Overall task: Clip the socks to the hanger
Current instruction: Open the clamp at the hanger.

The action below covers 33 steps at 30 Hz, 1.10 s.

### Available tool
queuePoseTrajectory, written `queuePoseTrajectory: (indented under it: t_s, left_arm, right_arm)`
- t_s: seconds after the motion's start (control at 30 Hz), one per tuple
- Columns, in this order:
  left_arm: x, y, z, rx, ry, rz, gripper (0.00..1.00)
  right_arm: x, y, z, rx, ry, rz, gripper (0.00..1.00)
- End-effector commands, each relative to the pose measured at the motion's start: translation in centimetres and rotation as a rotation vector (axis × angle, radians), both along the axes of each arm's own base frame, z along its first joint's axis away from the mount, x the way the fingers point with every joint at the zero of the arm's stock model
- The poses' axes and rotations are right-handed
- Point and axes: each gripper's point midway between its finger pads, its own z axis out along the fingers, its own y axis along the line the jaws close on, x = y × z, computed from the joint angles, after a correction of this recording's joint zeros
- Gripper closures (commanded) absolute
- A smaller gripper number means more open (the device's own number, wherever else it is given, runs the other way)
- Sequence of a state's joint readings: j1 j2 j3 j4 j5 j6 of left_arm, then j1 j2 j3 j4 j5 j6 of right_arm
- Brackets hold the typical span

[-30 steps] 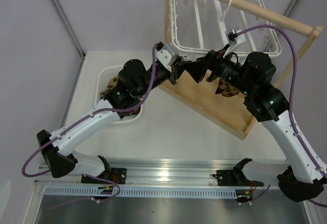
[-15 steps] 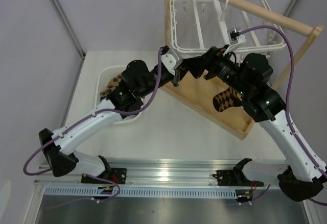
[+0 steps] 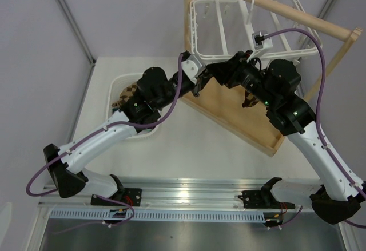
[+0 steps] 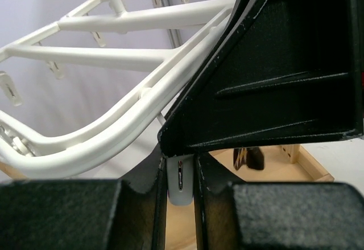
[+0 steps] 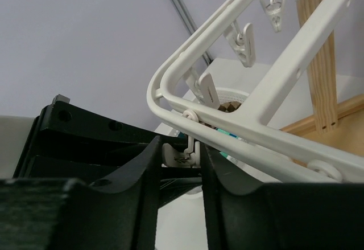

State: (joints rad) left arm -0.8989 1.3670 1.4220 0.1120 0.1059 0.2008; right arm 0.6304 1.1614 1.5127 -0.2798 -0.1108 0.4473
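Observation:
The white hanger (image 3: 229,28) hangs from the wooden rod, and its frame (image 4: 114,56) fills the left wrist view. My left gripper (image 3: 201,81) is shut on the lower tab of a white clip (image 4: 180,176) under the hanger's near corner. My right gripper (image 3: 216,75) meets it from the right, jaws closing on the sprung top of a clip (image 5: 183,153) below the frame (image 5: 239,113). Whether it is the same clip I cannot tell. An argyle sock (image 3: 250,98) peeks out under the right arm above the tray, also showing as a dark argyle sock (image 4: 250,158). What holds it is hidden.
The light wooden stand's tray (image 3: 229,116) lies under both grippers, its rod (image 3: 303,19) crossing above the hanger. A white oval basket (image 3: 117,85) at the left holds another argyle sock (image 3: 128,92). A teal sock (image 5: 227,135) shows past the hanger frame.
My right gripper's jaws are closing onto the clip. The argyle sock that swung out below the right arm half a second ago is mostly hidden again. The left gripper has held its grip.

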Motion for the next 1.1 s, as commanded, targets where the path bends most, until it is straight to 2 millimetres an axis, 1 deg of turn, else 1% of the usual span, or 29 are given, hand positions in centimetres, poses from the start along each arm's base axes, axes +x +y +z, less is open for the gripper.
queuePoseTrajectory:
  t_s: [0.0,0.03,0.13,0.17,0.2,0.27,0.3,0.37,0.4,0.43,0.5,0.6,0.63,0.67,0.7,0.73,0.77,0.83,0.87,0.97,1.07]
  left_arm:
    - [-3.4,-0.9,1.5,-0.027,0.017,-0.117,0.96]
    - [-3.5,-0.9,1.1,-0.023,0.028,-0.118,0.95]
    - [-3.7,-0.5,1.2,-0.032,0.044,-0.118,0.91]
    - [-3.9,-0.4,1.4,-0.039,0.05,-0.119,0.9]
    - [-3.8,-0.3,1.0,-0.032,0.064,-0.111,0.89]
    - [-4.0,0.2,1.1,-0.041,0.085,-0.097,0.78]
    - [-3.6,0.6,0.4,-0.036,0.103,-0.069,0.65]
    - [-3.5,1.4,0.3,-0.049,0.128,-0.04,0.51]
    - [-3.6,1.9,-0.1,-0.051,0.137,-0.026,0.45]
    - [-3.4,2.5,0.0,-0.06,0.147,0.003,0.35]
    - [-3.8,3.4,-0.4,-0.058,0.178,0.019,0.25]
    - [-4.0,4.3,-0.9,-0.061,0.209,0.038,0.24]
    - [-4.4,4.8,-1.2,-0.059,0.21,0.037,0.23]
    - [-3.9,5.5,-1.4,-0.073,0.229,0.086,0.23]
    - [-3.8,5.9,-1.5,-0.088,0.244,0.104,0.23]
    - [-3.6,6.3,-2.1,-0.087,0.258,0.127,0.23]
    - [-3.2,7.1,-2.4,-0.098,0.291,0.171,0.23]
    - [-2.6,8.0,-2.6,-0.123,0.347,0.216,0.23]
    - [-2.5,8.2,-3.1,-0.119,0.372,0.224,0.23]
    - [-2.5,8.3,-3.4,-0.128,0.388,0.22,0.23]
    - [-1.5,9.5,-4.9,-0.118,0.438,0.305,0.23]
  right_arm:
    - [2.0,-1.0,0.7,0.007,-0.049,-0.101,0.72]
    - [2.0,-1.0,0.5,0.006,-0.046,-0.107,0.75]
    - [2.1,-1.3,0.2,-0.001,-0.043,-0.121,0.83]
    - [2.5,-1.7,0.1,-0.001,-0.039,-0.15,0.85]
    - [2.5,-1.8,0.2,0.003,-0.04,-0.158,0.88]
    - [2.6,-2.1,0.0,0.005,-0.036,-0.174,0.92]
    - [2.6,-2.2,0.1,0.009,-0.037,-0.179,0.95]
    - [2.8,-2.5,0.0,0.008,-0.036,-0.197,0.98]
    - [2.8,-2.6,0.0,0.009,-0.034,-0.203,0.99]
    - [2.8,-2.7,0.0,0.01,-0.035,-0.208,1.0]
    - [2.9,-2.8,-0.1,0.011,-0.036,-0.219,1.0]
    - [2.8,-2.9,0.2,0.022,-0.038,-0.218,1.0]
    - [2.8,-2.9,0.3,0.023,-0.039,-0.218,1.0]
    - [2.8,-2.9,0.2,0.027,-0.036,-0.217,1.0]
    - [2.8,-3.0,0.3,0.033,-0.035,-0.223,1.0]
    - [2.8,-3.0,0.3,0.035,-0.03,-0.224,1.0]
    - [2.7,-3.1,0.4,0.047,-0.025,-0.225,1.0]
    - [2.7,-3.1,0.3,0.056,-0.019,-0.228,1.0]
    - [2.6,-3.2,0.3,0.062,-0.018,-0.229,1.0]
    - [2.7,-3.3,0.2,0.071,-0.013,-0.24,1.0]
    - [2.6,-3.4,0.4,0.074,-0.017,-0.236,1.0]
